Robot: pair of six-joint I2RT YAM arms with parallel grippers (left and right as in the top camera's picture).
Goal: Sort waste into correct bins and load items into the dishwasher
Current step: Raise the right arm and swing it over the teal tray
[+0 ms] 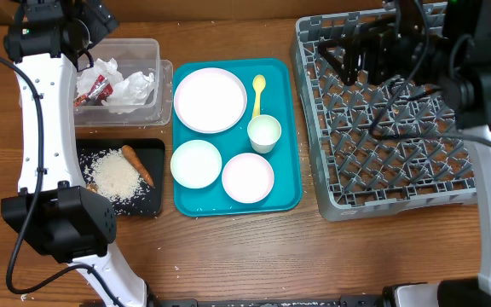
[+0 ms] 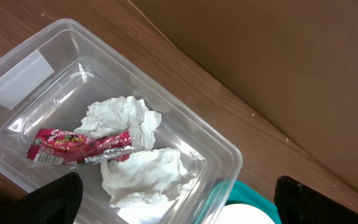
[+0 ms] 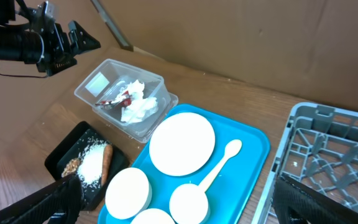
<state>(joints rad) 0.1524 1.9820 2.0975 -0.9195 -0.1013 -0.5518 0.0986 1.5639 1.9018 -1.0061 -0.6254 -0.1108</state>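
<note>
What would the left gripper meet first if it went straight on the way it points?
Probably the crumpled white napkins inside the clear rectangular plastic tub; depth is unclear.

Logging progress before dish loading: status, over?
Left end effector open near clear rectangular plastic tub; right end effector open over large grey plastic dish rack. Round white plate, yellow plastic spoon on teal serving tray, unloaded. Nothing blocking.
</note>
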